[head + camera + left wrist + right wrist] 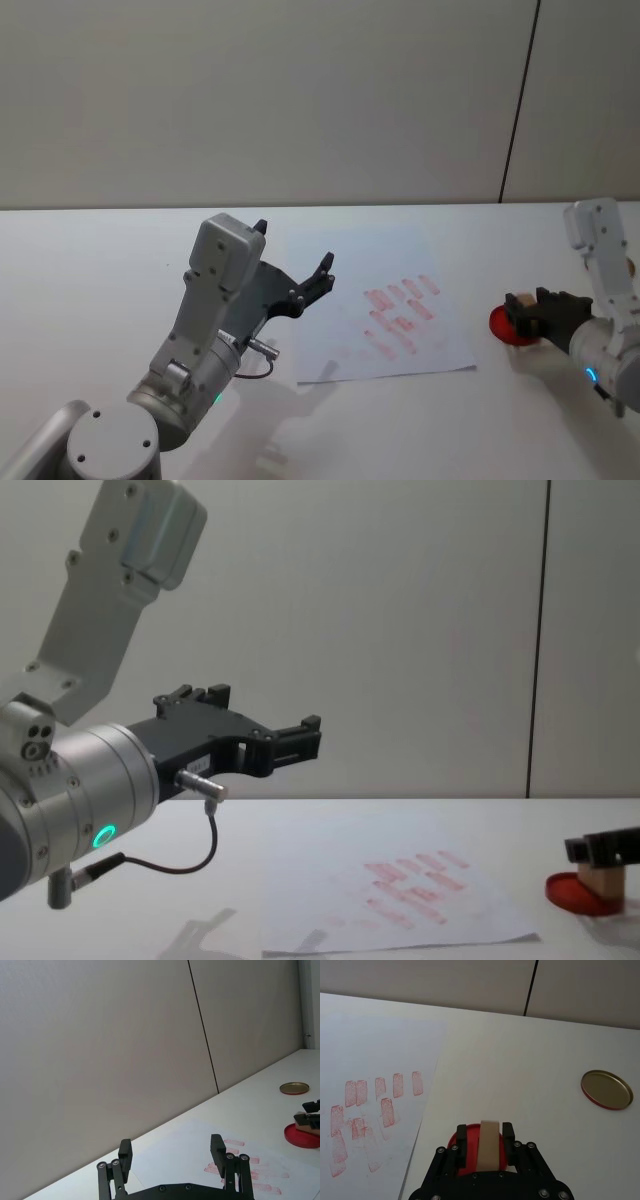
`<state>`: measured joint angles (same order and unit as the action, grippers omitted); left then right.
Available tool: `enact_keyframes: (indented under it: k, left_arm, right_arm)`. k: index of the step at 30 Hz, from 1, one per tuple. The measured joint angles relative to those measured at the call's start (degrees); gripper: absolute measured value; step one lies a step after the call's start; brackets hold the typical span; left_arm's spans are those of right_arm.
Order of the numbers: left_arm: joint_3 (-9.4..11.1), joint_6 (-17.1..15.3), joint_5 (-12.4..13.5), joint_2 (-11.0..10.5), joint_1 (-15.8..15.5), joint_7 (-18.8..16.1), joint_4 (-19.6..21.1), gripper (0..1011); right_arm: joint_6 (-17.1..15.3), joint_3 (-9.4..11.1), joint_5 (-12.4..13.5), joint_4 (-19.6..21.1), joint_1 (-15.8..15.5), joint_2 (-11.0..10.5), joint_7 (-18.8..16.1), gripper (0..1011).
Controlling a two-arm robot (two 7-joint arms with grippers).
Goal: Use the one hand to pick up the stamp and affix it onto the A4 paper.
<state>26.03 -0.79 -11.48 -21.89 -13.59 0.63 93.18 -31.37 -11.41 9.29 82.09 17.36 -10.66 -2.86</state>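
Note:
My right gripper (485, 1136) is opening around the stamp (489, 1144), a small tan wooden block upright between its black fingers. In the chest view the stamp (601, 879) appears to rest on the round red ink pad (572, 891), with the right gripper (600, 848) loosened around it. The pad (503, 325) lies just right of the A4 paper (340, 320), which carries rows of red imprints (360, 1110). My left gripper (295, 248) hangs open and raised over the sheet's left edge, holding nothing.
A round gold lid (607, 1089) lies on the white table beyond the ink pad. A grey wall runs along the table's far edge. A thin cable (190, 860) loops under the left wrist.

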Motion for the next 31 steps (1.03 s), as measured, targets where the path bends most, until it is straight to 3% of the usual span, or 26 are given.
enact_keyframes:
  k: [5,8,9,20,31]
  left_arm:
    - [0.00,0.00,0.00,0.00,0.00,0.00,0.00,993]
    - [0.00,0.00,0.00,0.00,0.00,0.00,0.00,993]
    - [0.00,0.00,0.00,0.00,0.00,0.00,0.00,993]
    - [0.00,0.00,0.00,0.00,0.00,0.00,0.00,993]
    - [0.00,0.00,0.00,0.00,0.00,0.00,0.00,993]
  right_arm:
    - [0.40,0.09,0.19,-0.56,0.16,0.10,-0.29,566]
    - [0.80,0.17,0.27,-0.52,0.14,0.10,-0.36,623]
    - [1.13,0.20,0.28,-0.21,0.01,0.07,-0.38,692]
    - [4.30,0.52,-0.49,4.65,-2.42,-0.93,-0.11,980]
    - [9.12,1.27,-2.30,12.43,-7.01,-3.38,0.49,1001]
